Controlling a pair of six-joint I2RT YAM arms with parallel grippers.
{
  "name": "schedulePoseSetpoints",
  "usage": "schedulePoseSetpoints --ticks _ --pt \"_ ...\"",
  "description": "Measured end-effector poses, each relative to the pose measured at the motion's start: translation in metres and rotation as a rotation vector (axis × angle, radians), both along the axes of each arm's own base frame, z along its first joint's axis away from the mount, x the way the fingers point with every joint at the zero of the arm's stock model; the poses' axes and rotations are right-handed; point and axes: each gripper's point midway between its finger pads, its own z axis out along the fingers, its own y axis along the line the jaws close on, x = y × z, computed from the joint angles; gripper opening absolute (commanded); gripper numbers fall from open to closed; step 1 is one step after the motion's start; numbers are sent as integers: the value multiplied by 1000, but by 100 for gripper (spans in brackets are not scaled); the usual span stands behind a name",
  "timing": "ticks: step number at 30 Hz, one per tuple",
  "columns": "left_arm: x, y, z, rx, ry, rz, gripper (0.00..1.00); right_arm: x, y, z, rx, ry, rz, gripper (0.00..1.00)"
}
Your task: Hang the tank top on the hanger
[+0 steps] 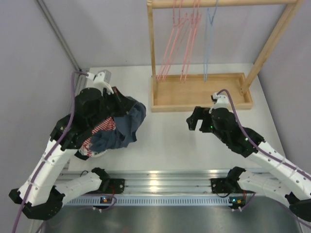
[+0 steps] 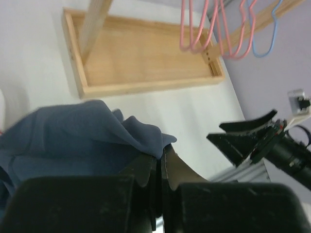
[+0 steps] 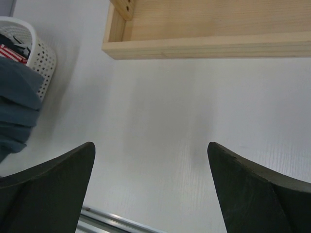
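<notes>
The left pincer (image 2: 159, 161) was clenched on a fold of the tank top (image 1: 127, 124), which was bunched over the white basket (image 3: 43, 56) at the left of the surface (image 1: 165, 141). The right pincer (image 3: 150, 153) was released, jaws wide above the surface. The hanger (image 1: 210, 46) hung on the wooden rack (image 1: 223, 4).

No readable text, label or number anywhere.

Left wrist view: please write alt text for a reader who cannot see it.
The left tool is shut on a fold of the navy tank top above the table. Behind are a wooden tray, pink hangers and one light-blue hanger; the right tool is open.
</notes>
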Motion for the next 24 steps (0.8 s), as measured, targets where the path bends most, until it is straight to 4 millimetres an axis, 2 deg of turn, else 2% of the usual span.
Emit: schedulePoseSetpoints --ticks 2,4,6,8,9,12,13,15,16,18,20,21,23,24 --pt "-11 -5 -42 -12 84 -29 0 -1 8 3 21 -6 35 100" --pt "-22 -18 -81 4 174 -79 0 -2 16 4 41 -19 66 100" --pt "-34 -46 -111 57 254 -162 0 -4 23 1 45 -20 94 100" --pt "-46 -86 -135 123 297 -257 0 -5 27 -2 47 -22 114 100" --pt "-52 -102 -146 151 315 -294 4 -6 28 -3 48 -21 119 100" --pt "-66 -140 -190 218 380 -374 30 -6 30 -6 51 -21 125 100" --pt "-67 -144 -207 237 404 -375 56 -6 30 -8 51 -19 128 100" --pt "-69 -142 -247 282 470 -354 75 -9 31 -15 45 -7 136 100" --pt "-71 -137 -267 306 507 -335 96 -10 31 -20 38 1 141 100" --pt "-75 -124 -291 345 553 -295 98 -14 30 -34 21 23 149 100" --pt "-74 -115 -292 346 547 -258 95 -19 28 -49 -2 49 153 100" --pt "-72 -112 -285 331 526 -244 94 -20 26 -55 -11 60 153 100" --pt "-69 -107 -259 274 465 -224 86 -24 23 -70 -31 85 152 100" --pt "-68 -105 -246 238 439 -219 77 -27 22 -76 -38 96 153 97"
